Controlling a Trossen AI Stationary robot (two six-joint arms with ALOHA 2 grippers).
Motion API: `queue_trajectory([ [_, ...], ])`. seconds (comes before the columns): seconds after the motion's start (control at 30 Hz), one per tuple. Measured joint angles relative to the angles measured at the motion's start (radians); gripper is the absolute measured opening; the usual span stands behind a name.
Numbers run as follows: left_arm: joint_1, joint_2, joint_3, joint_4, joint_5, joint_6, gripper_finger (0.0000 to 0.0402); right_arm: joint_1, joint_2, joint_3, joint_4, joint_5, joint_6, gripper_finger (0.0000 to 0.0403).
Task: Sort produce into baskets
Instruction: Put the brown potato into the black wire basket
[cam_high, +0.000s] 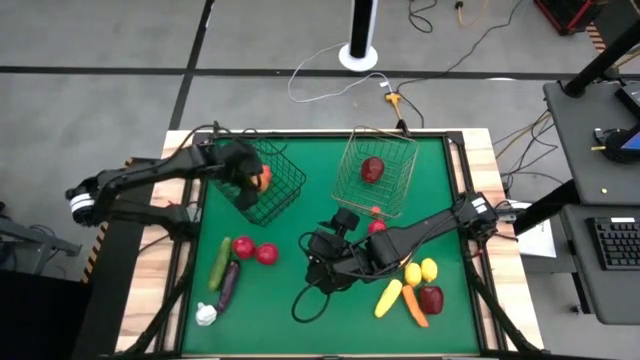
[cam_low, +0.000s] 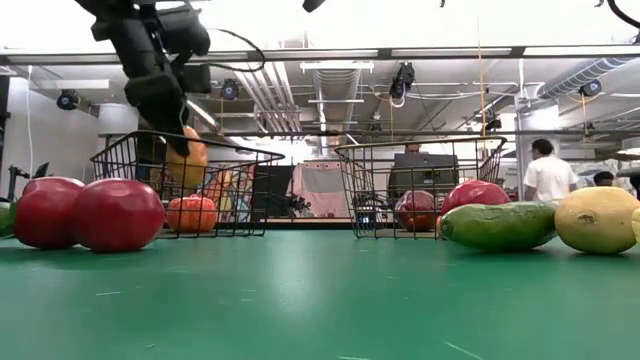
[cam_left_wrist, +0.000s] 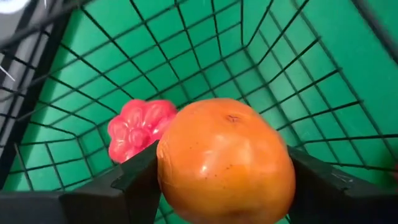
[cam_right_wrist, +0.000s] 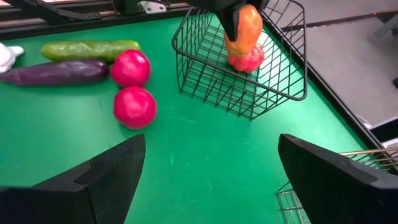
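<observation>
My left gripper (cam_high: 252, 177) is over the dark wire basket (cam_high: 283, 190) at the table's far left, shut on an orange fruit (cam_left_wrist: 227, 149), which also shows in the low view (cam_low: 190, 160). A red bumpy fruit (cam_left_wrist: 140, 127) lies on that basket's floor. The pale silvery basket (cam_high: 395, 150) at the far middle holds a red piece (cam_high: 372, 168). My right gripper (cam_right_wrist: 208, 180) is open above the table's middle, with nothing between its fingers. Loose produce lies on the green mat: two red balls (cam_high: 254, 250), a cucumber (cam_high: 220, 263), an eggplant (cam_high: 228, 285) and a white bulb (cam_high: 206, 315). My left gripper pinches the orange fruit between its two fingers (cam_left_wrist: 134, 186), one on each of two opposite sides (cam_left_wrist: 166, 177). The fingers come from above, slanting down into the basket's mouth. The fruit hangs clear of the basket floor, about level with the rim.
At the near right lie two lemons (cam_high: 420, 271), a yellow piece (cam_high: 388, 298), a carrot (cam_high: 414, 305) and a dark red apple (cam_high: 431, 298). Small red pieces (cam_high: 376, 226) lie by the silvery basket. People stand in the room beyond the table (cam_low: 548, 170).
</observation>
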Motion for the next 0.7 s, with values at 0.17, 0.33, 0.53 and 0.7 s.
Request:
queue_trajectory([
  [0.17,0.000,0.030,0.000,0.005,0.004,0.002,0.0274,-0.005,0.000,0.000,0.000,0.000,0.000,0.0359],
  [0.33,0.000,0.058,0.000,0.005,0.004,-0.001,0.0290,-0.005,0.001,0.000,-0.005,-0.001,0.000,0.0359],
  [0.53,0.000,0.074,-0.001,0.017,0.004,-0.013,0.0292,-0.006,0.001,0.000,-0.044,-0.002,0.029,0.0359],
  [0.7,0.000,0.076,-0.001,0.033,0.002,-0.026,0.0292,-0.008,0.002,0.000,-0.045,-0.002,0.030,0.0359],
])
